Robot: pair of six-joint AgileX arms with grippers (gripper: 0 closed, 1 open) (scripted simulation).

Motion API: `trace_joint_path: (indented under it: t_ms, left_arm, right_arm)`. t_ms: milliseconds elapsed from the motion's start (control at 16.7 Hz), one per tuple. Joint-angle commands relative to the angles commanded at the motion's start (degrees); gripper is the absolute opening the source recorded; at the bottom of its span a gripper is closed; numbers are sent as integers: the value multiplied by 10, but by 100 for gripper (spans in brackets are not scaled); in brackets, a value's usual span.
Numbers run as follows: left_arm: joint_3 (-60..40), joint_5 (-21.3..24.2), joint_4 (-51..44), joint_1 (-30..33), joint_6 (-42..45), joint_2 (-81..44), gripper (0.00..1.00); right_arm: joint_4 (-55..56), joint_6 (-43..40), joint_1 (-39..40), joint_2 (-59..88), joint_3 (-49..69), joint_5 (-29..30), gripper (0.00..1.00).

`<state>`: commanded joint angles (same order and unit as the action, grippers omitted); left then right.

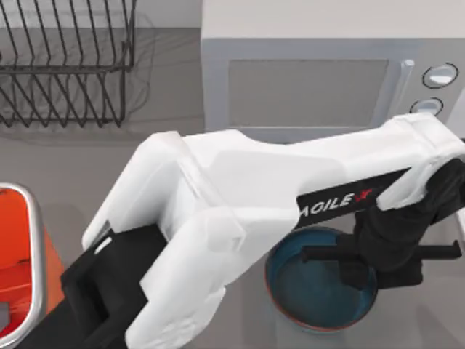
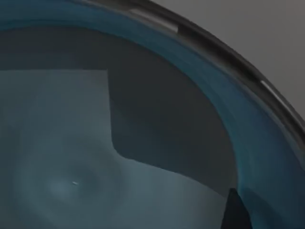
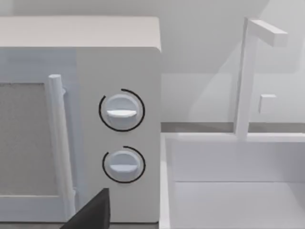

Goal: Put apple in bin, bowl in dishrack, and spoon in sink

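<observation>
The bowl (image 1: 320, 294), teal-blue inside with a thin reddish-brown rim, sits on the counter at the front right. My left arm reaches across the table from the front left, and its black gripper (image 1: 381, 270) hangs over the bowl's right half. The left wrist view looks closely into the bowl's interior (image 2: 71, 181) and at its rim (image 2: 238, 62). The orange bin (image 1: 16, 262) with its silver rim stands at the left edge. The wire dishrack (image 1: 65, 65) is at the back left. The white sink (image 3: 214, 138) lies beside the microwave. The apple and the spoon are out of view.
A white microwave (image 1: 312, 80) stands at the back centre, its two dials (image 3: 121, 112) facing the right wrist camera. A white faucet (image 3: 245, 76) rises behind the sink. A dark part of my parked right gripper (image 3: 90, 212) edges into the right wrist view.
</observation>
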<state>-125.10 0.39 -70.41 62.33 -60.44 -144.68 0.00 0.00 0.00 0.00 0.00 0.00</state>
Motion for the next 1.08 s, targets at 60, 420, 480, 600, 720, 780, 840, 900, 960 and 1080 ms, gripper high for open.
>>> trace_joint_path:
  t_ms: [60,420,480,600,720,780,840,900,960,1080]
  left_arm:
    - [0,0,0,0,0,0,0]
    - [0,0,0,0,0,0,0]
    - [2,0,0,-1,1,3,0]
    - [-7,-1,-8,-1,0,0,0]
    - [-40,-2,-35,-1,-2,-9,0]
    - [-65,-2,-55,-2,-3,-15,0]
    - [-97,-2,-78,-2,-4,-22,0]
    - [-134,-2,-103,-2,-5,-30,0]
    - [-176,-2,-131,-2,-6,-38,0]
    - [-261,-1,-188,-1,-5,-55,0]
  right_arm:
    - [0,0,0,0,0,0,100]
    - [0,0,0,0,0,0,100]
    - [0,0,0,0,0,0,100]
    - [0,0,0,0,0,0,100]
    - [0,0,0,0,0,0,100]
    - [0,0,0,0,0,0,100]
    - [0,0,0,0,0,0,100]
    - [0,0,0,0,0,0,100]
    - [0,0,0,0,0,0,100]
    - [0,0,0,0,0,0,100]
